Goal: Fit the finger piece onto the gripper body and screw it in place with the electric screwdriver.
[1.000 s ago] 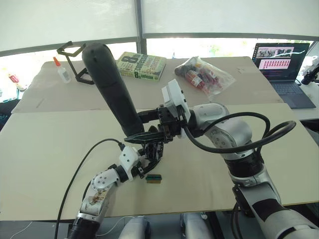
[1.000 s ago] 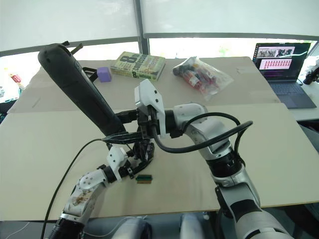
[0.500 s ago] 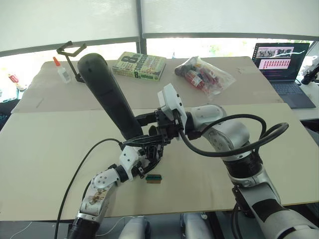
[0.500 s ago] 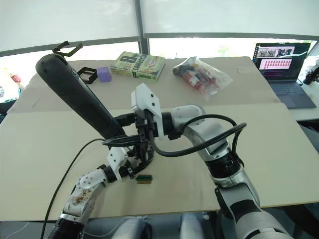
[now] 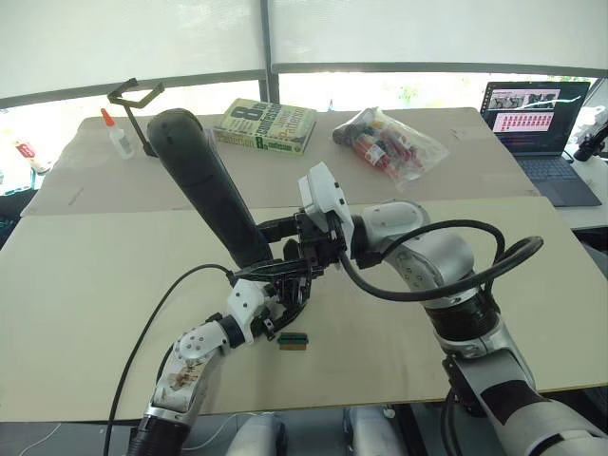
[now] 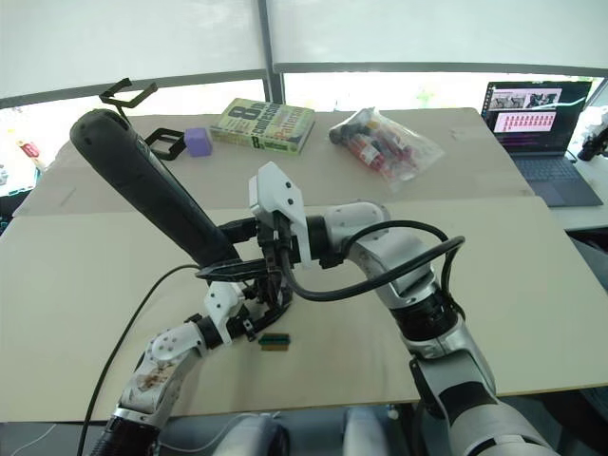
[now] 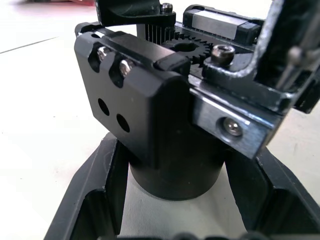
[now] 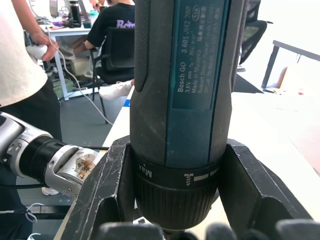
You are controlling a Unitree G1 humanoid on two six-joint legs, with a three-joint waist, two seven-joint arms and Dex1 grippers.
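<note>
Beige tabletop [image 5: 85, 285]: gripper body [image 7: 150, 115] at frame centre is clamped in left gripper [image 5: 281, 306] jaws. Electric screwdriver [image 5: 209, 185] is clamped near its collar in right gripper [image 5: 302, 249] jaws, slanting to upper left. Screwdriver judged rigid, top-heavy, smooth-sided; low hold suits.

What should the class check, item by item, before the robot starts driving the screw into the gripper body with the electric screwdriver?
1. Right pincer shut on the electric screwdriver: ok, a finger sits against each side of its collar.
2. Left pincer shut on the gripper body: ok, its fingers flank the round base.
3. Screwdriver's lower end reaches the gripper body: ok, it slants down to the body's top between the two pincers.
4. Bit seated in a screw head: cannot tell, the tip is hidden.
5. Finger piece fitted on the body: cannot tell, black parts overlap there.
6. Small green-and-brown block away from the work: ok, it lies on the table beside the left pincer.
</note>
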